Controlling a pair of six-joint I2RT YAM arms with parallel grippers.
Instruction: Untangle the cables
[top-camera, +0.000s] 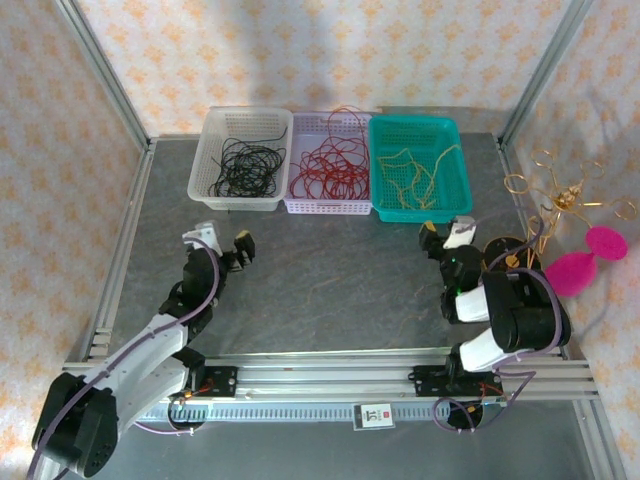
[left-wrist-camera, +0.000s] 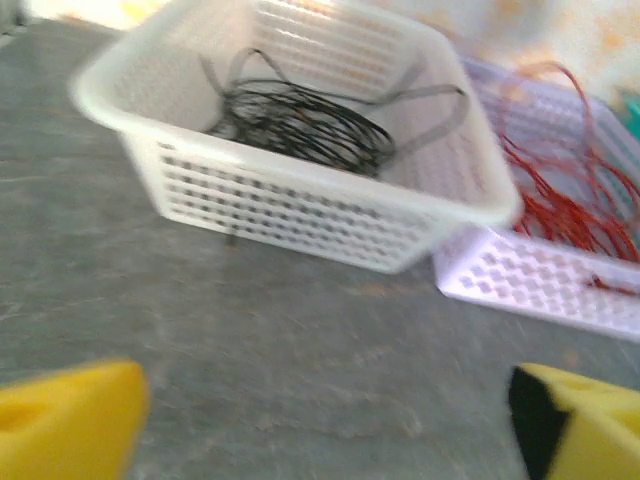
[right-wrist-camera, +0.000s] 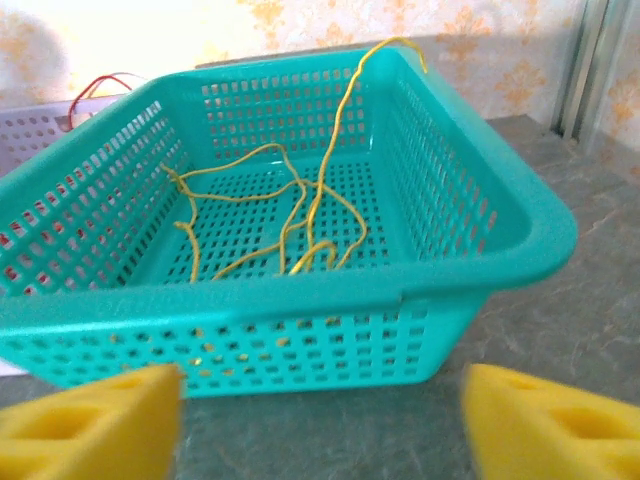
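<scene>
Cables (top-camera: 336, 150) lay parted by colour in three baskets at the far side of the table (top-camera: 330, 285): black bunch (top-camera: 245, 165) in the white basket (top-camera: 250, 112), red bunch (top-camera: 335, 172) in the lilac basket (top-camera: 325, 207), yellow strands (top-camera: 420, 170) in the teal basket (top-camera: 415, 213). Baskets stood side by side, walls touching or nearly so.

Left gripper (top-camera: 228, 250) hung near the white basket, jaws wide apart, nothing between them. Right gripper (top-camera: 447, 232) sat just before the teal basket, jaws likewise spread and empty.

Judged the sorting nearly or fully done. Faint thin lines on the bare table were too small to tell strand from scratch.

Risks noted:
- One yellow strand arched above the teal basket's far rim; a passing finger could hook it and drag the lot out.
- Red loops stood proud of the lilac rim, same hazard.
- Baskets looked light; a nudge from either gripper would likely shove the row.

Surroundings: gold wire ornament (top-camera: 560, 195) and pink discs (top-camera: 585, 262) stood close by the right arm's elbow; a wide swing there could knock them.
</scene>
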